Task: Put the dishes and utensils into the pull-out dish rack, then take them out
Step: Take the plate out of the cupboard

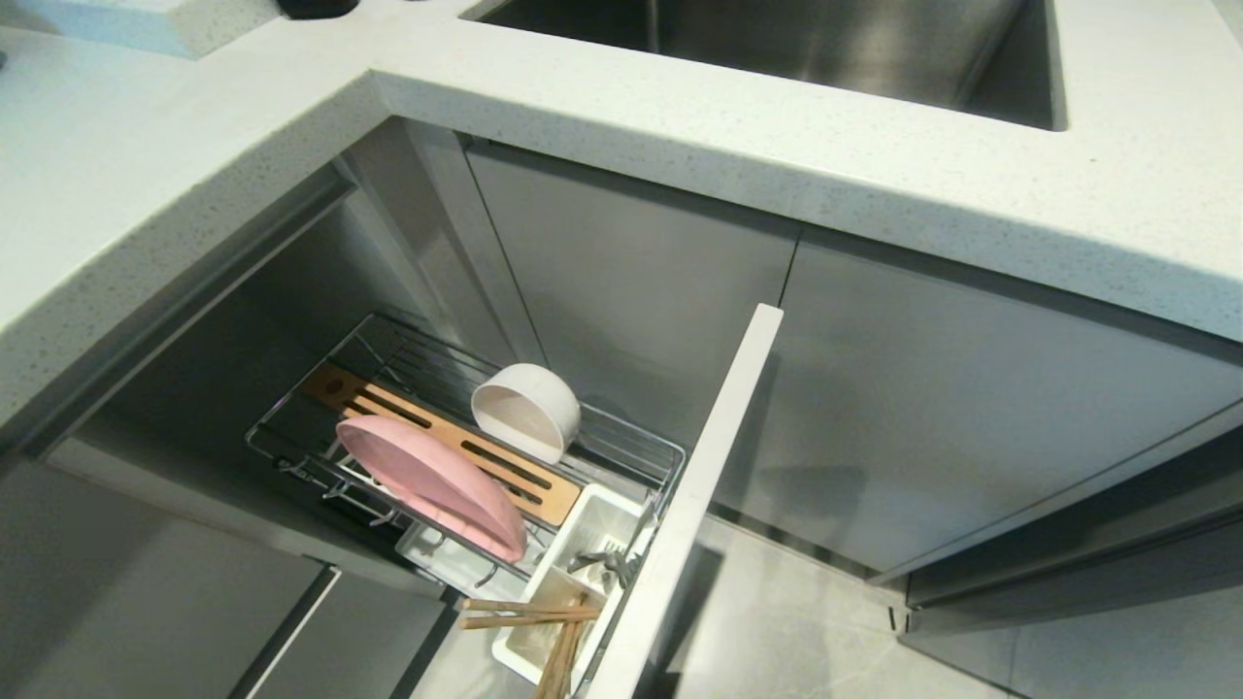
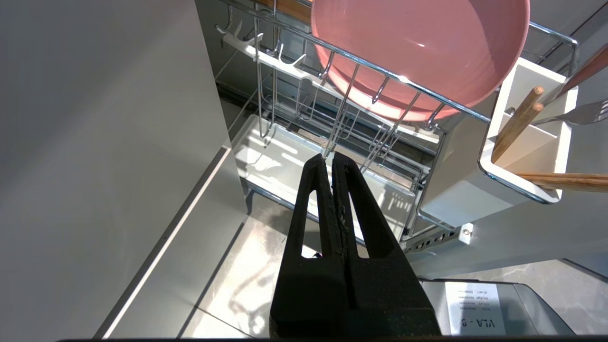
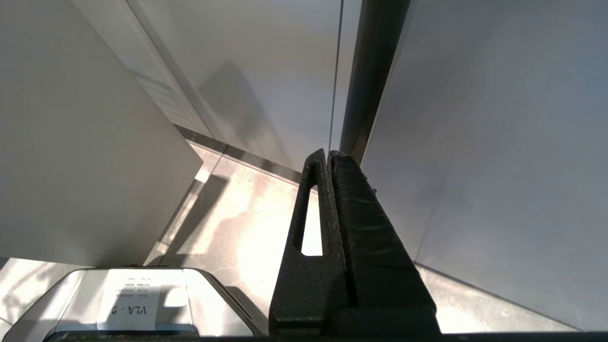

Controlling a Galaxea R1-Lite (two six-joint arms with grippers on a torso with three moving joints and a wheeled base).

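The rack (image 1: 636,437) holds one pink plate (image 1: 432,483), one white bowl (image 1: 525,411), seemingly four chopsticks (image 1: 524,614); both end effectors pressed together.

Overhead head view; low downward-angled wrist views

Neither arm shows in the head view. The left tool (image 2: 331,159) has its two black fingers pressed flat together, nothing between them, and points forward and down. The right tool (image 3: 328,156) is likewise closed and empty, fingers touching along their whole length, pointing the same way.
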